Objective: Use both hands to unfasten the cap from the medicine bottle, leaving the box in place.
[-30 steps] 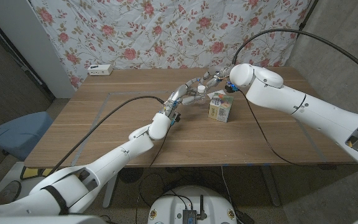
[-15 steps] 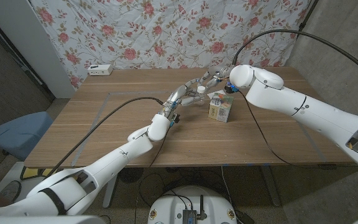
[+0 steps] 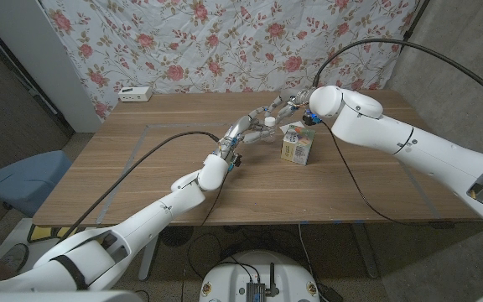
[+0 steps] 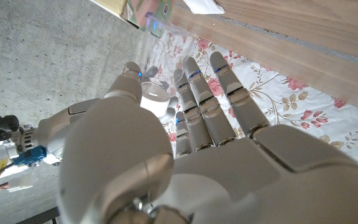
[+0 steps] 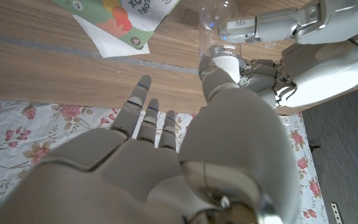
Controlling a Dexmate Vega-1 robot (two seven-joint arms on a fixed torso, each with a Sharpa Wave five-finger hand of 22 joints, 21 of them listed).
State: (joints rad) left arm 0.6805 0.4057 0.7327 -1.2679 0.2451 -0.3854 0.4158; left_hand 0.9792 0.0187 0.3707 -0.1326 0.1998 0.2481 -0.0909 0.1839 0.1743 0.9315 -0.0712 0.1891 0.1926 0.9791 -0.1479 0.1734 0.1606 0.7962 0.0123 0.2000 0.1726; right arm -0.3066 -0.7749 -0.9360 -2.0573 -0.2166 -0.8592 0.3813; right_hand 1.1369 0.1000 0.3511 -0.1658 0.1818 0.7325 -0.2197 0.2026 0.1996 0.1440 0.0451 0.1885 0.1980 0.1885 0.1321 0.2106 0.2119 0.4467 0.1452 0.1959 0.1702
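A: Where does the job stand?

B: Just above the middle of the head frame, the small clear plastic medicine bottle with a white cap is held between both hands. The left hand wraps its fingers around the bottle's body; the right hand has its thumb at the cap, other fingers spread.

A: Is the cap off?

B: Not by my reading. The right wrist view shows the cap seated on the neck, so the unscrewing looks unfinished.

A: And the box?

B: The colourful printed cardboard box stands on the wooden tabletop, just right of the bottle, apparently untouched.
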